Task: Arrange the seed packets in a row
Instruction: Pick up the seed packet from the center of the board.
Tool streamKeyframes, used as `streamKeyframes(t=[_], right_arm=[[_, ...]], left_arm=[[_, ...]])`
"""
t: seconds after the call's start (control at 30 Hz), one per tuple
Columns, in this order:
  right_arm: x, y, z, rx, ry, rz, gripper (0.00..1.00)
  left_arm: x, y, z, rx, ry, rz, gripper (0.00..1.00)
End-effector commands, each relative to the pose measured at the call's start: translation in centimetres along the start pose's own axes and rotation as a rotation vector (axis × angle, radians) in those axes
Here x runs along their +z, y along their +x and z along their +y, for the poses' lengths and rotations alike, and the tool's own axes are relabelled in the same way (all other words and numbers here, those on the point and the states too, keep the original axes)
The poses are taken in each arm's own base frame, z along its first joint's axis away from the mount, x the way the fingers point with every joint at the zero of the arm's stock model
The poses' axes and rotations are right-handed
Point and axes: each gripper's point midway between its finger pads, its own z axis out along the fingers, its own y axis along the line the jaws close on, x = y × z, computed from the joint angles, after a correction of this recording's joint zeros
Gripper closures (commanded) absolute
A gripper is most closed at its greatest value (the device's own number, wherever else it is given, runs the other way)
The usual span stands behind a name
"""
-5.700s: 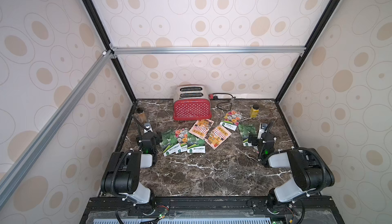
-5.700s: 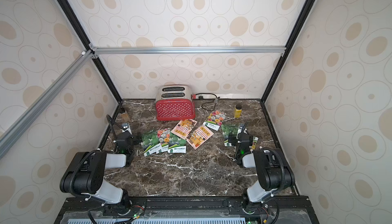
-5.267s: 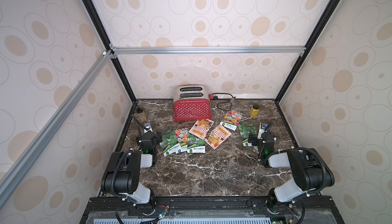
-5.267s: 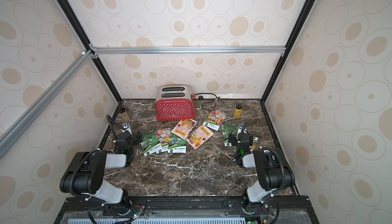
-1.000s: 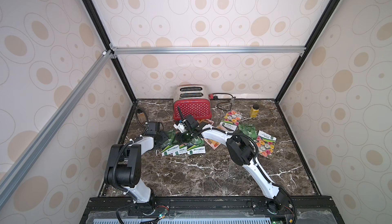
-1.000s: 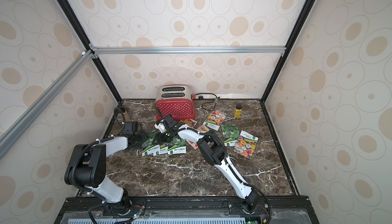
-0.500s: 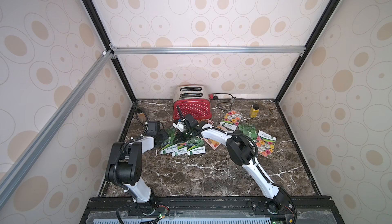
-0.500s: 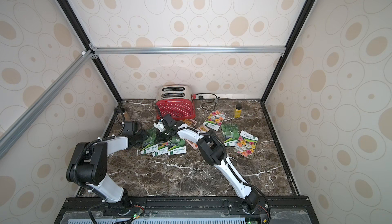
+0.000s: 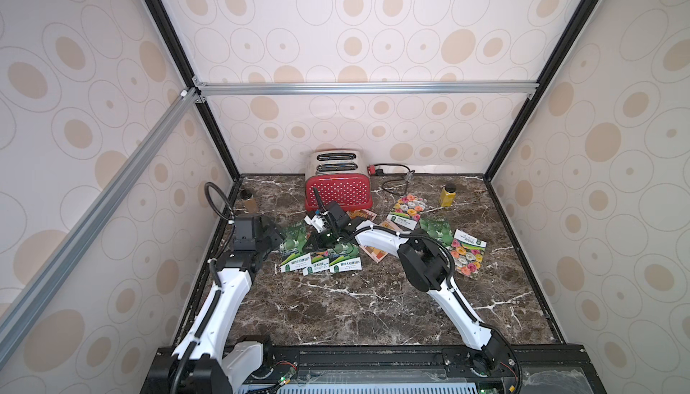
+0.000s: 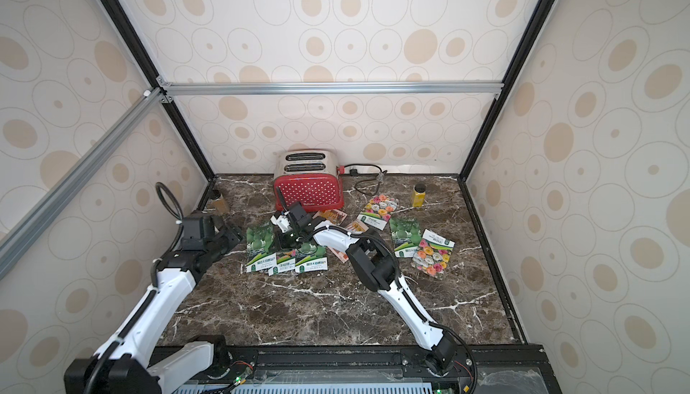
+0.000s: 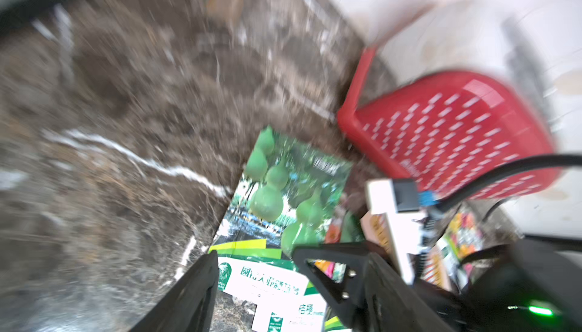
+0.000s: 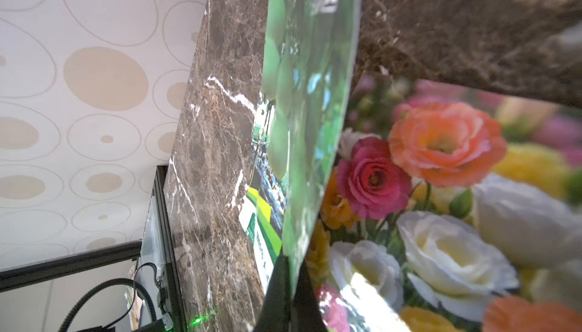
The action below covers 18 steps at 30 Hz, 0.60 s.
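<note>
Eight flat rectangular paper seed packets (image 10: 406,235) lie scattered on the dark brown marbled tabletop (image 9: 373,310) in front of the red white-dotted toaster (image 9: 338,194), no row yet. Handling guess: very light, thin, bendy, glossy so probably slippery; lying flat on stone they offer little to grab, so take one by a free or overlapping edge, pinching the rim, not the face. The right gripper (image 12: 288,270) does that: jaws clamped on the edge of the leftmost green gourd-print packet (image 11: 283,188), which looks lifted at that edge over a multicoloured flower-print packet (image 12: 441,188). The left gripper (image 11: 288,261) hovers just beside the same packet's white label band, jaws apart, holding nothing; that wrist view is blurred. Looks: three green gourd prints, three flower prints with white bottom bands, two peach ones. Left cluster overlaps: gourd, flower, gourd. One peach packet (image 9: 373,254) shows partly under the right arm, the other peach packet (image 9: 360,214) just in front of the toaster. Right of these: a second flower packet (image 9: 407,209) alone, then a third gourd packet (image 9: 435,232) touching or overlapping a third flower packet (image 9: 466,257).
</note>
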Motion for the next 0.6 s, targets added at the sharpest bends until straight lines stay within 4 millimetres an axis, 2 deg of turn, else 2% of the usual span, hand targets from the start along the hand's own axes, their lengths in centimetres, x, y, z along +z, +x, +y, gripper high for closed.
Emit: streamKeyframes(t=[0.0,0.13,0.27,0.4,0.5,0.57], right_arm=[[-1.1,-1.4,7.0,-0.029,-0.101,-0.085,1.0],[-0.6,-0.5,8.9,-0.021,-0.138,-0.082,1.0],[-0.9,0.6,10.4,-0.009,-0.162,-0.071,1.0],[-0.9,1.0,11.3,0.089,-0.221,-0.085,1.0],[0.5,1.4,11.8,0.157,-0.251,-0.108,1.0],[2.2,2.0,11.7,0.191,-0.243,-0.117,1.0]], left_arm=[[-2.3,-0.2,2.7,0.052,-0.143,0.02,0.25],[-2.1,0.8,2.7,0.068,-0.127,0.065,0.25],[-2.1,2.7,3.9,0.078,-0.147,0.123,0.22],[-3.3,2.7,4.0,0.08,-0.129,0.109,0.23],[-4.4,2.2,4.2,0.08,-0.137,0.079,0.22],[-5.1,1.7,4.4,0.074,-0.142,0.06,0.22]])
